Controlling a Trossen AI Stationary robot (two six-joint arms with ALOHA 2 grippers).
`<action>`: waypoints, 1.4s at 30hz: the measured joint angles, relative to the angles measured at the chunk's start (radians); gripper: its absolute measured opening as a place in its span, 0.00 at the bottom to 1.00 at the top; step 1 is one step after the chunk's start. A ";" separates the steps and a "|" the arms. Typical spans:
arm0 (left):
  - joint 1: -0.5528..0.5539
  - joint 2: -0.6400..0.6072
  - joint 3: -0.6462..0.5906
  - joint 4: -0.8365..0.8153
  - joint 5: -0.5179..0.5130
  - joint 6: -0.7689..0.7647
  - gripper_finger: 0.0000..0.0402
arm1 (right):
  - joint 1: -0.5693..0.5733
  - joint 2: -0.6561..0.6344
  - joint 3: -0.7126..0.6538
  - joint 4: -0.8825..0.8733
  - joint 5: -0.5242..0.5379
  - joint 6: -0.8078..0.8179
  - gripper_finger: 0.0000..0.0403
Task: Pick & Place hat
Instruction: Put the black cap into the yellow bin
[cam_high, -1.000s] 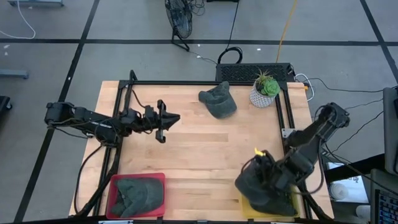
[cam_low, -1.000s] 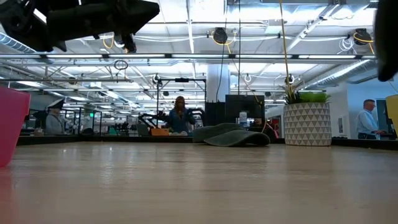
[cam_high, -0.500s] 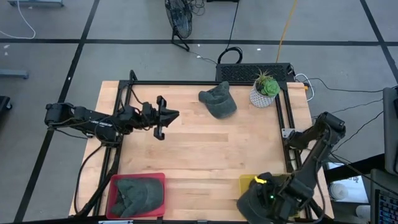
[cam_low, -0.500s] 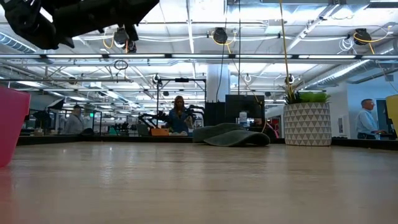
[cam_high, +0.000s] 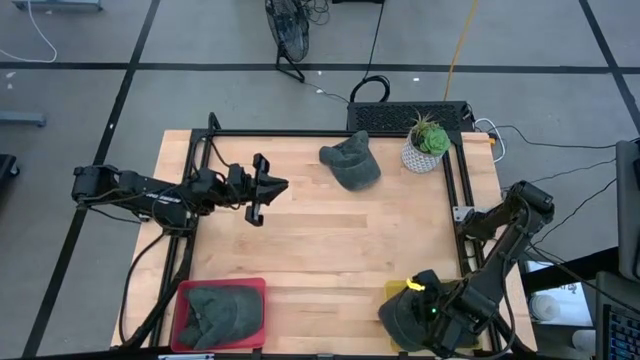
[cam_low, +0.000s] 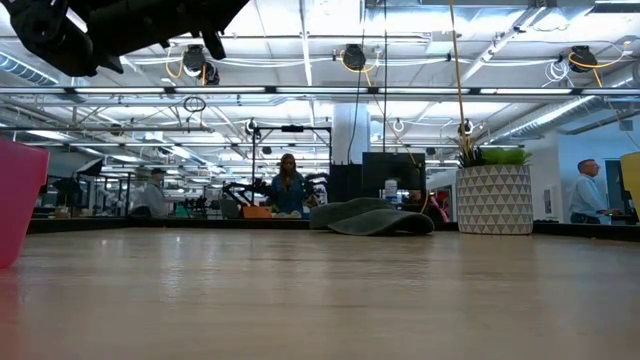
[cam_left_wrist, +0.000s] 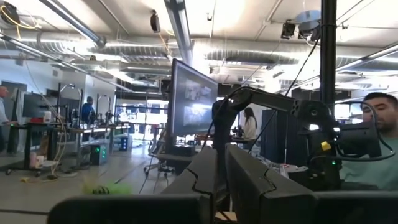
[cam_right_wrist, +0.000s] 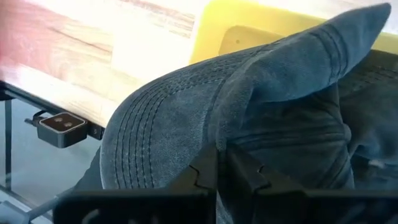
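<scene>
High view: right gripper (cam_high: 425, 318) low over the yellow tray (cam_high: 397, 293) at the table's (cam_high: 320, 230) near right corner, fingers pinched on a dark hat (cam_high: 405, 322). Hat draped across the tray's near rim, partly overhanging the table edge; brim toward the left, crown toward the right. Hat directly under and ahead of the fingers, so likely only a release left. Left gripper (cam_high: 262, 188) parked mid-air over the left half; fingers nearly pressed together, holding nothing. Second hat (cam_high: 350, 162) loose near the far edge, beside the plant (cam_high: 427, 143); left arm the closer one. Third hat (cam_high: 222, 311) inside the red tray (cam_high: 180, 298), near left corner.
</scene>
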 joint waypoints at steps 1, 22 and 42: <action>-0.002 0.000 0.000 0.000 0.000 0.000 0.09 | 0.000 0.000 0.000 0.006 0.000 -0.008 0.02; -0.044 0.000 0.000 0.000 0.001 -0.003 0.09 | 0.002 0.000 -0.001 0.027 -0.074 -0.165 0.26; -0.044 0.000 0.000 -0.007 0.000 0.000 0.09 | -0.043 -0.032 -0.121 0.185 -0.172 -0.284 0.26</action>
